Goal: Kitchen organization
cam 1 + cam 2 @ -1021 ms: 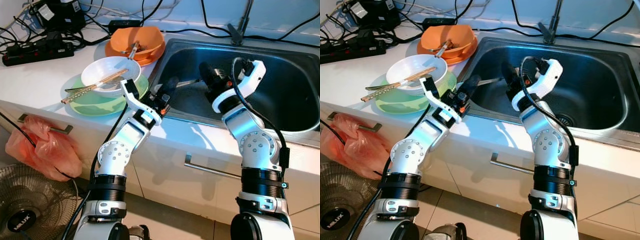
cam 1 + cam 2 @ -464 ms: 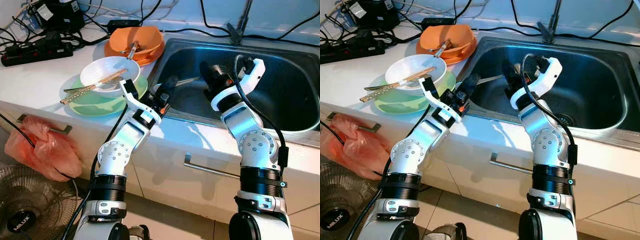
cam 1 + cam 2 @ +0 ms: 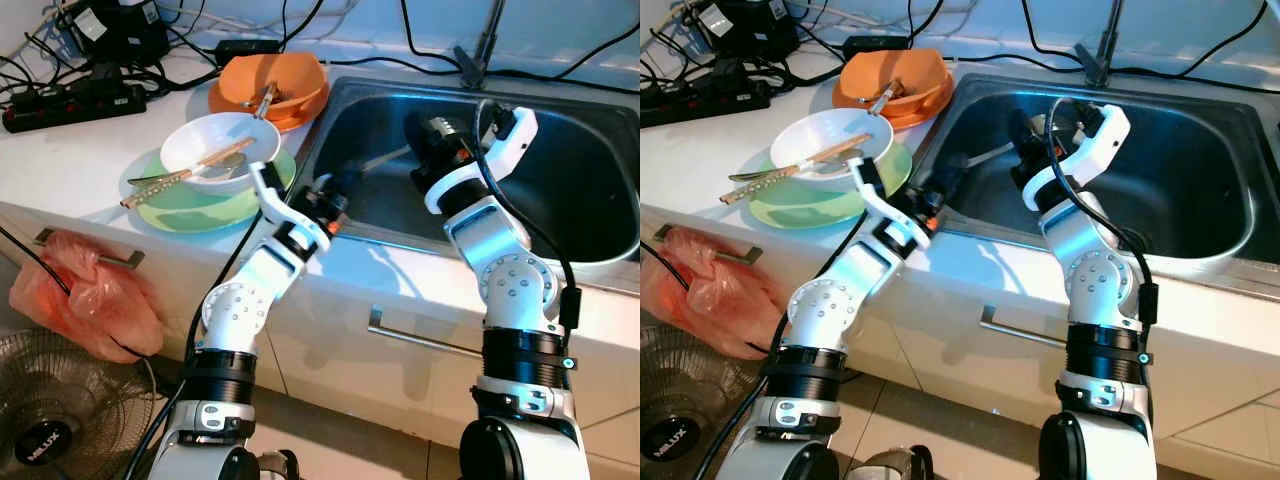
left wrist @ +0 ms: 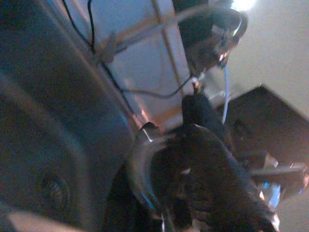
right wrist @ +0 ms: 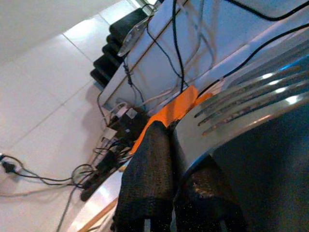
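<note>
A steel sink (image 3: 600, 180) is set into the white counter. My right gripper (image 3: 418, 150) is inside it near the left wall, shut on a silver fork (image 3: 385, 158). The fork's tines (image 5: 241, 104) stick out past the black fingers (image 5: 149, 179). From the gripper the fork points left, toward my left gripper (image 3: 335, 190), which hangs over the sink's left rim. A shiny curved edge (image 4: 140, 164) lies against the left gripper, too blurred to name. A white bowl (image 3: 215, 140) with chopsticks (image 3: 190, 170) sits on a green plate (image 3: 190, 212).
An orange bowl (image 3: 290, 75) with utensils stands behind the white bowl. Power strips and cables (image 3: 70, 95) crowd the back left of the counter. The faucet base (image 3: 485, 50) rises behind the sink. A pink bag (image 3: 90, 290) hangs on a drawer handle above a fan (image 3: 50, 420).
My right gripper has lifted a little toward the back of the sink, carrying the fork with it. The left gripper has sunk slightly, and the fork's free end still reaches its fingers.
</note>
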Motion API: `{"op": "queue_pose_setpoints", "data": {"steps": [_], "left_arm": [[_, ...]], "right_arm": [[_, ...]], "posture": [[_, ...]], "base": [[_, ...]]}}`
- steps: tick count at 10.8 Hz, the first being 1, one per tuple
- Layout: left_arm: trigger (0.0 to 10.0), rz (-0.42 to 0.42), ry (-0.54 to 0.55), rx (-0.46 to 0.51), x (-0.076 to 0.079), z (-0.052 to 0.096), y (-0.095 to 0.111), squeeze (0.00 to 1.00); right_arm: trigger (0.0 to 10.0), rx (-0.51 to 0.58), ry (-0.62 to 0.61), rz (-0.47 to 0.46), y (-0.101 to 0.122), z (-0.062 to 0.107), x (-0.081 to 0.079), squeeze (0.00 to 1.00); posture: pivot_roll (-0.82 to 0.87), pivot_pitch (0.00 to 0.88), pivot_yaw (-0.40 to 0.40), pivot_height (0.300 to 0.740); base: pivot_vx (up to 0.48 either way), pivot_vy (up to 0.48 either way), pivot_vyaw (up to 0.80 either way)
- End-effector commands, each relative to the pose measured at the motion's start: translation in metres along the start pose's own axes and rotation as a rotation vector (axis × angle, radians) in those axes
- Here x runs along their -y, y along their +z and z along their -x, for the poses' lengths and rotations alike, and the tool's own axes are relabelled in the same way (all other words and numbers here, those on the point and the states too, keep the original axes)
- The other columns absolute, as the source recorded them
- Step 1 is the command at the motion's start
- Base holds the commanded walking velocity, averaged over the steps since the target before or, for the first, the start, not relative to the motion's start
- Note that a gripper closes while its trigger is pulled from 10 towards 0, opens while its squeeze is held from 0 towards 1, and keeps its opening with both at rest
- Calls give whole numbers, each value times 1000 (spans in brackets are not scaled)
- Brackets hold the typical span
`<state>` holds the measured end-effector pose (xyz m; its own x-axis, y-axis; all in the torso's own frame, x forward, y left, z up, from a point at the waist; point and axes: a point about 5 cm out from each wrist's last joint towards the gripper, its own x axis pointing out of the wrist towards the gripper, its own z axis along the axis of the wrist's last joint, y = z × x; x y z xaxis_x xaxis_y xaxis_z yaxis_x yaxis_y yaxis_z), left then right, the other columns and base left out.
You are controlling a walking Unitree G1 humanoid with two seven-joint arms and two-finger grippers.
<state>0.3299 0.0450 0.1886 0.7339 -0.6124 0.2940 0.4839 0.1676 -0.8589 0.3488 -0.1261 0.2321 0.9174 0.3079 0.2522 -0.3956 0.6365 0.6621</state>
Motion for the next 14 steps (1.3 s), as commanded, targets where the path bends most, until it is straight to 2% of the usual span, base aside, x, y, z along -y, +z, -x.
{"op": "queue_pose_setpoints", "data": {"steps": [1, 3, 6, 7, 8, 9, 10, 11, 12, 13, 14], "left_arm": [[10000, 20, -145, -44, 37, -26, -18, 1000], [10000, 7, -174, -50, 43, -27, -17, 1000], [10000, -182, -170, -96, 49, -26, -14, 1000], [10000, -297, -153, -125, 49, -23, -13, 1000], [10000, -466, -125, -150, 44, -16, -10, 1000], [10000, -560, -94, -165, 38, -10, -10, 1000], [10000, -611, -85, -178, 35, -6, -9, 1000], [10000, -723, -63, -211, 28, 1, -7, 1000], [10000, -778, -54, -238, 24, 8, -4, 1000], [10000, -802, -38, -252, 21, 13, -1, 1000], [10000, -823, -29, -265, 17, 20, 4, 1000]], "right_arm": [[0, 15, 0, 24, 4, -4, -3, 0], [0, 25, -6, 43, 7, -6, -2, 0], [0, 55, -42, 102, 11, -8, 4, 0], [0, 84, -75, 160, 15, -10, 7, 0], [0, 110, -107, 283, 24, -13, 15, 0], [0, 113, -98, 367, 33, -16, 19, 0], [0, 108, -92, 412, 38, -18, 22, 0], [0, 70, -90, 530, 45, -20, 30, 0], [0, 29, -120, 593, 46, -18, 42, 0], [0, 14, -124, 611, 48, -18, 48, 0], [0, -32, -154, 668, 49, -17, 59, 0]], "posture": [[21, 81, 85, 740], [22, 81, 88, 740], [27, 82, 87, 740], [34, 82, 90, 740], [43, 84, 92, 740], [48, 85, 94, 740], [58, 86, 95, 740], [67, 87, 95, 740], [71, 89, 94, 740], [72, 91, 95, 740], [75, 96, 95, 740]], "base": [[0, 0, 0], [0, 0, 0], [0, 0, 0], [0, 0, 0], [0, 0, 0], [0, 0, 0], [0, 0, 0], [0, 0, 0], [0, 0, 0], [0, 0, 0], [0, 0, 0]]}}
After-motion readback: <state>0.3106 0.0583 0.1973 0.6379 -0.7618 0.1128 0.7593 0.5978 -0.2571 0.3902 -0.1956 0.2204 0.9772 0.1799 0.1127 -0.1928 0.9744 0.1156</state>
